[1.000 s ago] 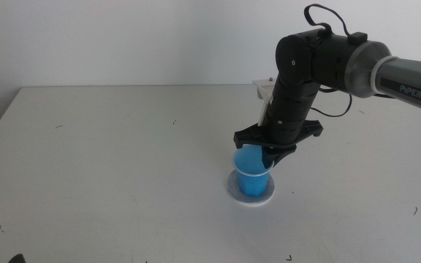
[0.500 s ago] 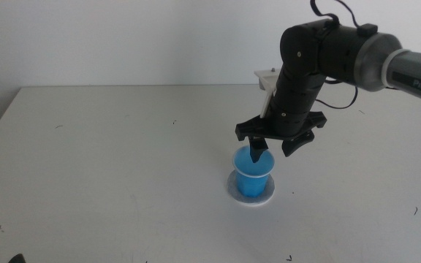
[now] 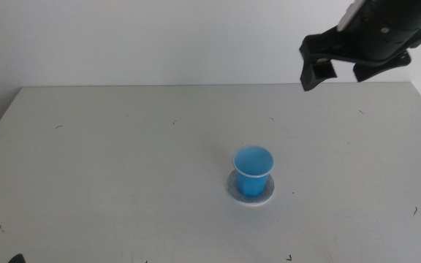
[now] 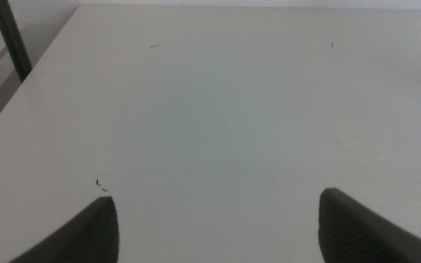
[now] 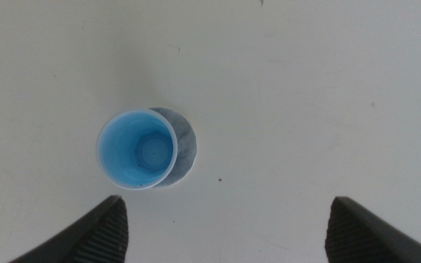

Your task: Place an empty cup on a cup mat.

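Note:
The blue cup (image 3: pixel 253 172) stands upright and empty on the round grey cup mat (image 3: pixel 268 193) in the middle of the table. The right wrist view looks straight down on the cup (image 5: pixel 137 149) and the mat (image 5: pixel 184 148). My right gripper (image 3: pixel 340 69) is open and empty, high above the table at the back right, well clear of the cup. In its own view the right gripper (image 5: pixel 225 226) has its jaws wide apart. My left gripper (image 4: pixel 214 223) is open and empty over bare table, out of the middle view.
The white table (image 3: pixel 108 161) carries only a few small dark marks. Its left edge and a dark pole (image 4: pixel 9 36) show in the left wrist view.
My right gripper has let go of the cup, opened, and risen up and to the right away from it. The cup stays on the mat.

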You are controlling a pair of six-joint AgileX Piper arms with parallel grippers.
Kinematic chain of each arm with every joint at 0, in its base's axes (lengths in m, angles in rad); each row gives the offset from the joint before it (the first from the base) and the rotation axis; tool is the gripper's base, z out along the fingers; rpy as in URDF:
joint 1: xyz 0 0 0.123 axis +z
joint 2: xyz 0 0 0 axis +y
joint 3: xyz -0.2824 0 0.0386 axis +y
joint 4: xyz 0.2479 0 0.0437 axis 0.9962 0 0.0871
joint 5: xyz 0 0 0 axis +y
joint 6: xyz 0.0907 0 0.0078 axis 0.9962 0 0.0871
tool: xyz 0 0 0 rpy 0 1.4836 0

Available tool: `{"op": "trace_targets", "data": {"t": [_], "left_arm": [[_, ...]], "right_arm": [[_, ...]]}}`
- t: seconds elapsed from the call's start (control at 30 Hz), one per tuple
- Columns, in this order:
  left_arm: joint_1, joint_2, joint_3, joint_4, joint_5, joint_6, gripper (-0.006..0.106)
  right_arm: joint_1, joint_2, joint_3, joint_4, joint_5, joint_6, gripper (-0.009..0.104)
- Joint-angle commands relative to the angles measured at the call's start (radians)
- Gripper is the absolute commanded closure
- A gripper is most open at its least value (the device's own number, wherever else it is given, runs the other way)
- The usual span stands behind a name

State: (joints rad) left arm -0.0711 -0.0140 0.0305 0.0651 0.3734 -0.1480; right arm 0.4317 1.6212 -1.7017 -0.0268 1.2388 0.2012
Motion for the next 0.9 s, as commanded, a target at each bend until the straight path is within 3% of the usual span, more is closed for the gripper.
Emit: {"op": "trace_targets", "data": {"t": [0.0,0.17,0.4,0.5,0.67,0.87], "left_arm": [[0.001,-0.013,-0.006,0.0,-0.068,-0.011,-0.005],[0.001,-0.013,-0.006,0.0,-0.068,-0.011,-0.005],[0.001,-0.013,-0.006,0.0,-0.068,-0.011,-0.005],[0.001,-0.013,-0.006,0.0,-0.068,-0.011,-0.005],[0.001,-0.013,-0.006,0.0,-0.068,-0.011,-0.005],[0.001,-0.013,-0.006,0.0,-0.068,-0.011,-0.005]], "right_arm": [[-0.024,-0.104,-0.02,-0.031,0.056,-0.023,0.014],[-0.082,-0.274,0.074,-0.039,0.002,-0.031,0.014],[-0.197,-0.545,0.384,-0.038,-0.157,-0.019,0.014],[-0.256,-0.689,0.533,-0.058,-0.266,-0.013,0.014],[-0.291,-0.894,0.791,-0.145,-0.475,-0.014,0.014],[-0.291,-1.05,1.05,-0.147,-0.743,-0.014,0.014]]}}
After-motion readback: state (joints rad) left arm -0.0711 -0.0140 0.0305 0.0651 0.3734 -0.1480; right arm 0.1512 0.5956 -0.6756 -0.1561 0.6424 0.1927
